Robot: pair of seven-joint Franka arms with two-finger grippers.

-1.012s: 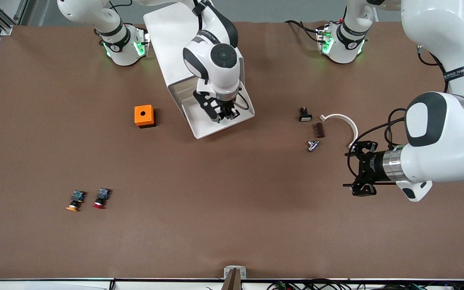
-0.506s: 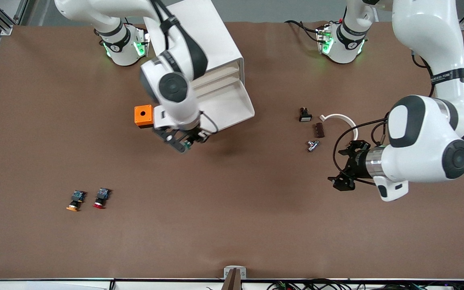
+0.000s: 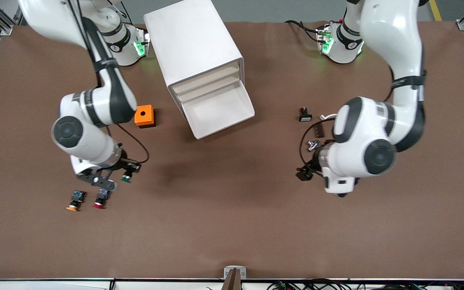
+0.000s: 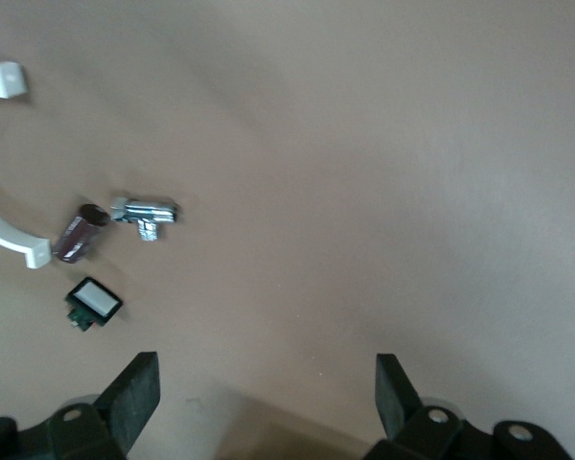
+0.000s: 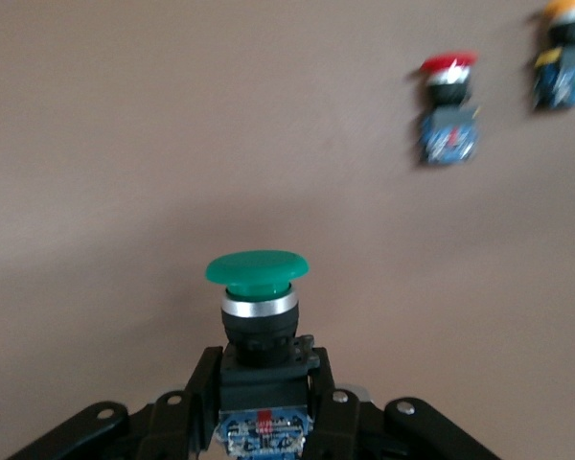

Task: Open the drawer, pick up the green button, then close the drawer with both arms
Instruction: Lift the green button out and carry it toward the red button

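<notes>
The white cabinet [image 3: 197, 48] stands near the robot bases. Its lowest drawer [image 3: 220, 109] is pulled out, and the tray shows nothing inside. My right gripper [image 3: 124, 175] is shut on the green-capped button [image 3: 127, 177] and holds it over bare table beside the red-capped button [image 3: 100, 197]. In the right wrist view the green button [image 5: 258, 286] sits cap-outward between the fingers [image 5: 190, 395] of the right gripper [image 5: 259, 383]. My left gripper [image 3: 304, 174] hangs open and empty over the table near the small parts. In the left wrist view its fingers [image 4: 134, 398] stand wide apart.
An orange-capped button [image 3: 75, 200] lies beside the red one. An orange box [image 3: 144, 116] sits beside the cabinet. Toward the left arm's end lie a black switch [image 3: 305, 114], a brown piece [image 3: 319, 129], a metal fitting [image 3: 312, 145] and a white curved clip [image 3: 328, 117].
My right gripper left the open drawer with the green button and swung over to the red and orange buttons. My left arm shifted toward the table's middle, over the small parts.
</notes>
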